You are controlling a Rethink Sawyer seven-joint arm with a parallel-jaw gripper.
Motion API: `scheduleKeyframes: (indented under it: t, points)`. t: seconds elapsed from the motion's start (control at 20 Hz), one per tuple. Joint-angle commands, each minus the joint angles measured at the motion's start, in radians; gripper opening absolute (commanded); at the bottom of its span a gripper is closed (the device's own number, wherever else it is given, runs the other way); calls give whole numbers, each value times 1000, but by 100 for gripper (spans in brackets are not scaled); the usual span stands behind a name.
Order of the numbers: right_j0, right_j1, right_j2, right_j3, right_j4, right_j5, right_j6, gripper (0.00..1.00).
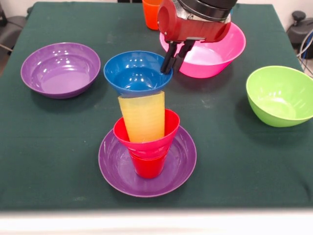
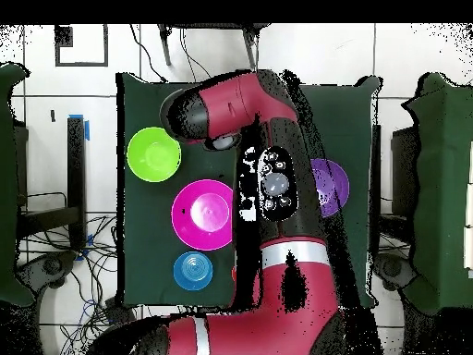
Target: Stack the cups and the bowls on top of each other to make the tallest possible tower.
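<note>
A: Starting with the front view, what are you looking at?

B: You're seeing the tower [image 1: 146, 147] sitting on the green table [image 1: 39, 147]: a purple bowl [image 1: 115, 171] as its base, a red cup [image 1: 148, 165] standing in it, a small crimson bowl [image 1: 161, 136] on that, a yellow cup [image 1: 143, 116] rising out of the crimson one, and a dark blue bowl [image 1: 134, 72] resting on top. The gripper [image 1: 175, 58] is hanging at the blue bowl's rim, its two black fingers [image 1: 168, 58] nearly together with only a thin gap, and you can't tell for sure whether they're pinching the rim or just standing beside it.

A: What's worrying you there?

B: The yellow cup is leaning, and the blue bowl is wider than the cup beneath it. If you're pulling away while a finger is touching that rim, you could be dragging the whole column over.

A: And the spare pieces?

B: A second purple bowl [image 1: 60, 68], the pink bowl [image 1: 230, 51], the lime green bowl [image 1: 279, 95] and an orange cup [image 1: 150, 13] are all waiting apart from the tower.

A: Does the overhead view help?

B: Hardly. The arm [image 2: 268, 176] is covering the tower, so you're seeing only the lime, pink and purple bowls, plus a light blue bowl [image 2: 192, 270]. Judging alignment from there is risky.
</note>
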State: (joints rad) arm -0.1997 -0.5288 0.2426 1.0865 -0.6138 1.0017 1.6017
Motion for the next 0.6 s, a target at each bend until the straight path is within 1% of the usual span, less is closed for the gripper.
scheduleKeyframes:
  t: [0.05,0.4,0.6]
  points:
    - [15,13,30,-20,28,102,-47,0]
    - [6,36,64,-133,48,166,-131,0]
    - [1,31,60,-129,49,161,-150,0]
